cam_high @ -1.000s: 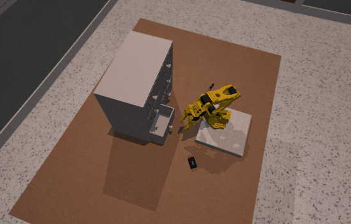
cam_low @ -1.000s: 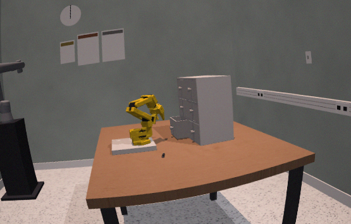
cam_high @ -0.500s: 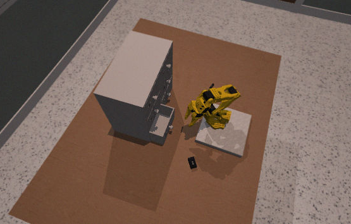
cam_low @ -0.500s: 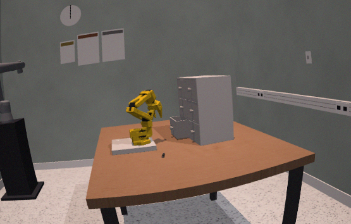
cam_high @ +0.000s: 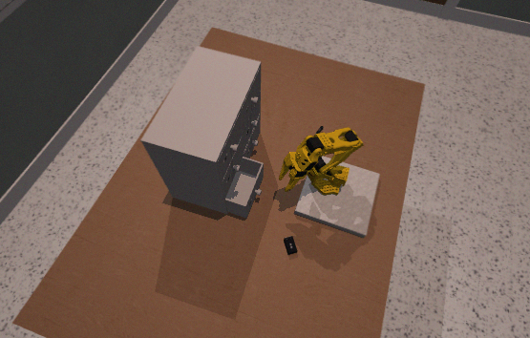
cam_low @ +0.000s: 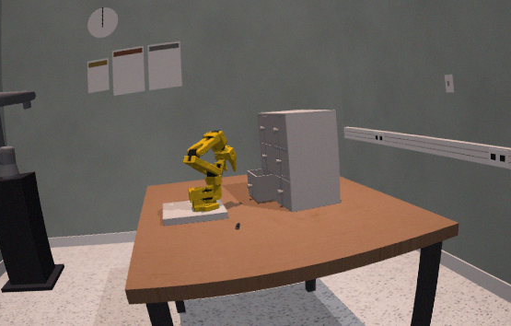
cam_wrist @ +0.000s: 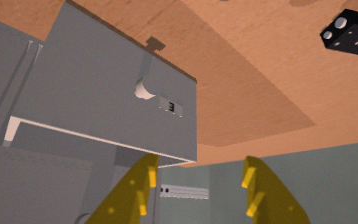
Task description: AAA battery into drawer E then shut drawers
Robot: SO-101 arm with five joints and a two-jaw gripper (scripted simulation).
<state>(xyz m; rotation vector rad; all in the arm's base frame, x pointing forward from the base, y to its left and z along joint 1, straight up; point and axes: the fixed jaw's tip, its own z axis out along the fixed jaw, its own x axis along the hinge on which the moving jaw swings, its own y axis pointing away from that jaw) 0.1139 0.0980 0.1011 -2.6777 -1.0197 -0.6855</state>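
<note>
The grey chest (cam_high: 203,105) (cam_low: 311,157) stands upright on the table. Its bottom drawer (cam_high: 246,183) (cam_low: 261,184) is pulled out. In the wrist view the drawer front (cam_wrist: 105,85) shows a knob (cam_wrist: 142,90) and the label E (cam_wrist: 171,106), seen upside down. My gripper (cam_high: 286,182) (cam_low: 231,165) (cam_wrist: 200,162) is partly open and empty. It hangs a little in front of the drawer and above the table. A thin dark object (cam_high: 319,129), likely the AAA battery, lies on the table behind the arm.
A small black 9V battery (cam_high: 290,244) (cam_low: 238,226) (cam_wrist: 350,34) lies on the wooden table (cam_high: 347,95) in front of the arm's pale base slab (cam_high: 361,200) (cam_low: 173,214). Several other drawers of the chest are shut.
</note>
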